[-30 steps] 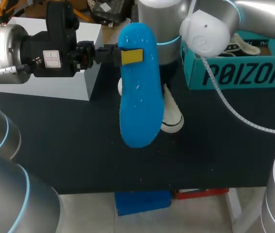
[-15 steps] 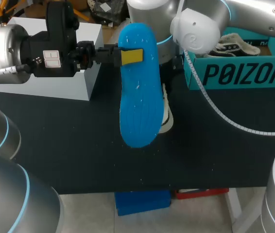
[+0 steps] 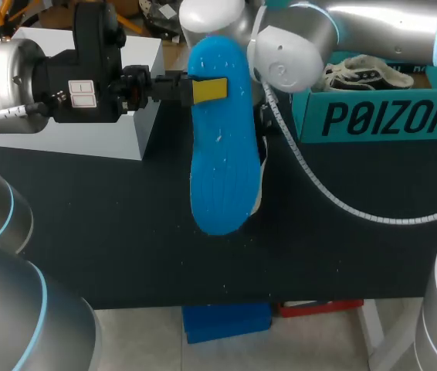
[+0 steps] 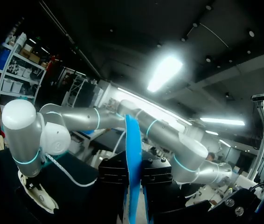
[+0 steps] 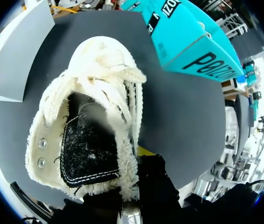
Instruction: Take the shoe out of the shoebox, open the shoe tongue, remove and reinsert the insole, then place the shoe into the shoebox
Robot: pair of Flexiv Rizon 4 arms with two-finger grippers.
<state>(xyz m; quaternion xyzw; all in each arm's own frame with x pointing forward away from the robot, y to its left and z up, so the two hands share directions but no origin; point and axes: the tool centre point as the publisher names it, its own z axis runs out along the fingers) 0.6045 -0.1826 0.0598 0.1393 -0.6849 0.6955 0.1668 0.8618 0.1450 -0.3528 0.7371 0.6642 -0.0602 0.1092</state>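
Left gripper (image 3: 208, 89) is clamped on the blue insole (image 3: 218, 154), holding it edge-up above the table. Behind it the shoe (image 5: 90, 116) sits mostly hidden, its fleece collar pinched by the right gripper (image 5: 134, 168), near the box (image 3: 381, 116). With the insole out, reinserting looks next: that means aiming its toe into the shoe's opening.

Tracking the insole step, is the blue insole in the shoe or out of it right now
Out. The left gripper holds the blue insole in the air; the shoe opening shows no blue.
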